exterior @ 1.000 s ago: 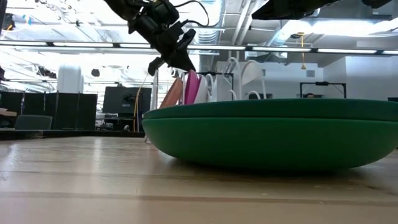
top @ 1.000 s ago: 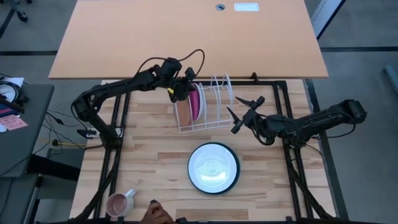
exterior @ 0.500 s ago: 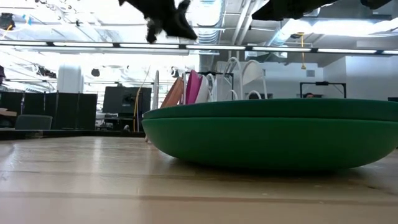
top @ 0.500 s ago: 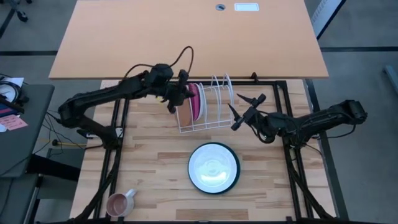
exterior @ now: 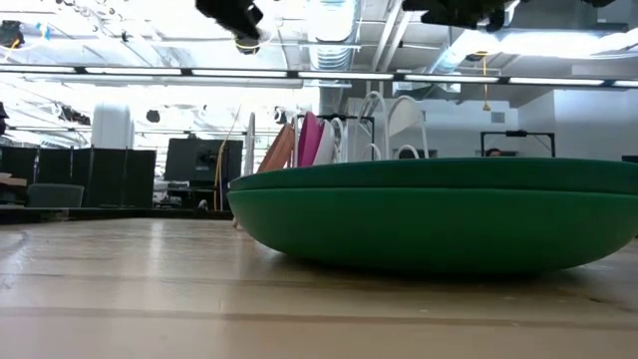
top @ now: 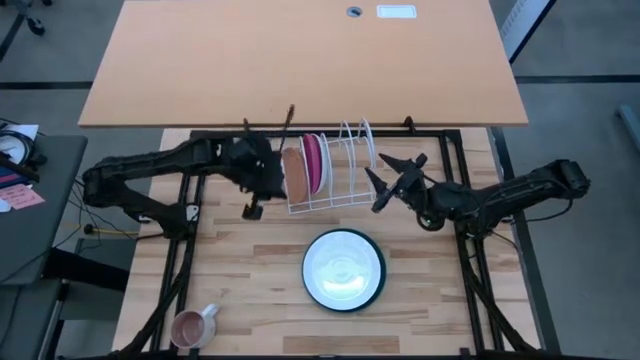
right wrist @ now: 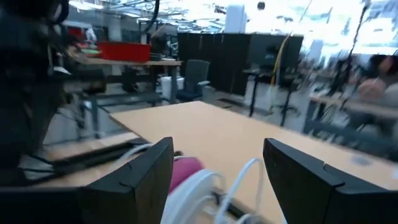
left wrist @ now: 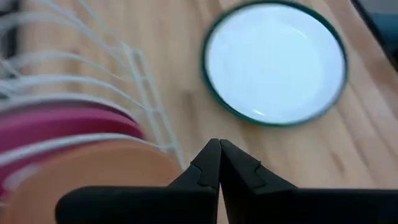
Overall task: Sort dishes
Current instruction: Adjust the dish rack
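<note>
A white wire rack (top: 330, 175) stands at the table's far middle. An orange-brown plate (top: 293, 172) and a magenta pink plate (top: 312, 162) stand on edge in its left slots. They also show in the left wrist view, orange-brown (left wrist: 93, 180) and pink (left wrist: 62, 124). A dark green plate with a white inside (top: 343, 268) lies flat on the table nearer the front. My left gripper (top: 253, 207) is shut and empty, just left of the rack. My right gripper (top: 384, 182) is open and empty, just right of the rack.
A small pink mug (top: 193, 327) stands near the front left corner. A large brown tabletop (top: 300, 60) lies beyond the far edge. Bare wood shows between the rack and the mug.
My left gripper has drawn away from the rack's left end, toward the table's left and near edges. In the low view it has risen to the picture's top. The orange-brown plate stays leaning in the rack. A person's hand at the front edge has gone from view.
</note>
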Available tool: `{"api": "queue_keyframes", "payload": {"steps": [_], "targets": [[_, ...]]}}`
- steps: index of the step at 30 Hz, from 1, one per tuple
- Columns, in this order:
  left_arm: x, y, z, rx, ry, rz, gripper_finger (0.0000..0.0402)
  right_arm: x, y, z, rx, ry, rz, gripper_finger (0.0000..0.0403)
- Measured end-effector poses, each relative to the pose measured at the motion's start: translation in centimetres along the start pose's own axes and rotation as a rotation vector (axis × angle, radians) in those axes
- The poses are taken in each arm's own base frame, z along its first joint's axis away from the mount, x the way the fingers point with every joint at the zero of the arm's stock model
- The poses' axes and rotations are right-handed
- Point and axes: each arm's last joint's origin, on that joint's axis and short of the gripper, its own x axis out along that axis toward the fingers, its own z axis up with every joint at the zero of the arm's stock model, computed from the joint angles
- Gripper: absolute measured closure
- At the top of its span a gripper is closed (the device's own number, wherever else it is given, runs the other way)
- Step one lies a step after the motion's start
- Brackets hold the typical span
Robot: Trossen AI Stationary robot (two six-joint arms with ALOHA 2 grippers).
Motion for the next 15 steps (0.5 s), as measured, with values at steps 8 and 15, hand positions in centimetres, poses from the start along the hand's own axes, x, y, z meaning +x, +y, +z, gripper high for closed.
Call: {"api": "queue_keyframes", "payload": {"steps": [8, 15], "targets": [[0.8, -4.7, 1.4, 0.029, 0.014, -0.051, 0.0401, -2.4, 2.3, 1.9, 0.222, 0.033, 0.145, 0.0148], [0.8, -7.8, 2.4, 0.090, -0.017, -0.042, 0.0401, -5.6, 4.1, 3.7, 0.250, 0.039, 0.303, 0.0148]]}}
